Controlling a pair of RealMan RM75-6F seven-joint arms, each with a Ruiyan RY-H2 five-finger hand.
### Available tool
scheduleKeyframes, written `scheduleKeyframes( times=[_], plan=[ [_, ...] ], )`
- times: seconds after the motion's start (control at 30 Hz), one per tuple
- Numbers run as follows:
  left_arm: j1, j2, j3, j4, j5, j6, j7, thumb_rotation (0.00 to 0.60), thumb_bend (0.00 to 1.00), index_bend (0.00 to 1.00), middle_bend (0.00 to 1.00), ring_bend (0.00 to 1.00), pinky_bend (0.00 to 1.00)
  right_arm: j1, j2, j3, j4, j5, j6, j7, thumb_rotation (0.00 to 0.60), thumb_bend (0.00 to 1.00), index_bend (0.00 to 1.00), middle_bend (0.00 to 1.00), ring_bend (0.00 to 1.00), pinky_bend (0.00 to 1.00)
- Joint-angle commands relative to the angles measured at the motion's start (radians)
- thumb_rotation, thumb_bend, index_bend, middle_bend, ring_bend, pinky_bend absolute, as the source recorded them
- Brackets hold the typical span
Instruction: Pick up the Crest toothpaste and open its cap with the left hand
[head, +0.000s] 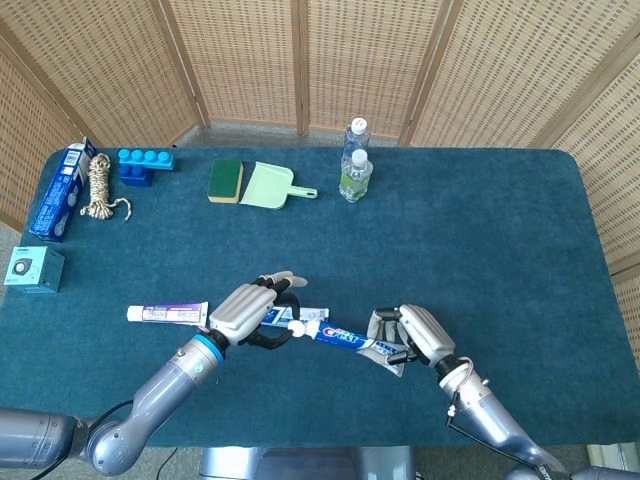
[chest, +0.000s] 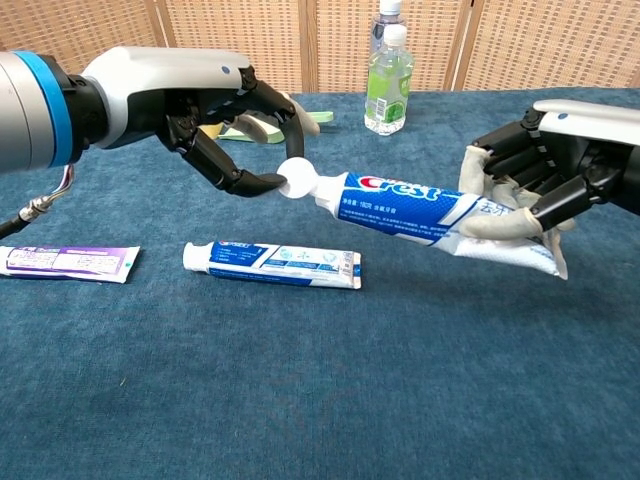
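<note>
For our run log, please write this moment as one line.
phase: cap opening | right hand: holds Crest toothpaste above table | left hand: pinches cap | cap: on tube

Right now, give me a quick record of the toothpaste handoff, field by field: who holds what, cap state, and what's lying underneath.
held tube: Crest toothpaste, lifted off the table, cap end toward the left hand
right hand: grips the crimped tail end
left hand: fingers pinch the white cap
cap state: on the tube
underneath: blue-and-white tube lying flat
further left: purple-and-white tube lying flat
</note>
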Motion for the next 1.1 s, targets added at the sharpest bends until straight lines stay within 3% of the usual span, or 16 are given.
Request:
scheduleKeyframes(
  times=[0.03, 0.63, 0.87, 1.1],
  plan=[
    [0.0, -0.002, 0.001, 0.001, 0.001, -0.002, 0.0, 0.6, 0.37, 0.52, 0.16, 0.09, 0.12, 0.0, -0.002, 0.002, 0.002, 0.004, 0.002, -0.012, 0.6, 0.56, 0.95, 0.72, 0.68, 0.83],
    [-0.004, -0.019, 0.002, -0.012, 0.004, 0.002, 0.015, 0.6, 0.37, 0.46, 0.12, 0.07, 0.13, 0.005, -0.042, 0.015, -0.018, 0.077, 0.016, -0.151, 0.6, 0.56, 0.94, 0.71, 0.68, 0.84],
    [0.03, 0.033, -0.008, -0.044, 0.053, 0.035, -0.017, 0.6, 0.37, 0.28, 0.11, 0.06, 0.13, -0.006, -0.029, 0.02, -0.012, 0.081, 0.019, -0.128, 0.6, 0.56, 0.94, 0.71, 0.68, 0.84],
    [0.104, 0.132, 0.006, -0.098, 0.156, 0.089, -0.067, 0.6, 0.37, 0.25, 0.1, 0.03, 0.12, -0.022, -0.007, 0.031, 0.012, 0.079, 0.03, -0.08, 0.6, 0.56, 0.94, 0.71, 0.68, 0.84]
  ],
)
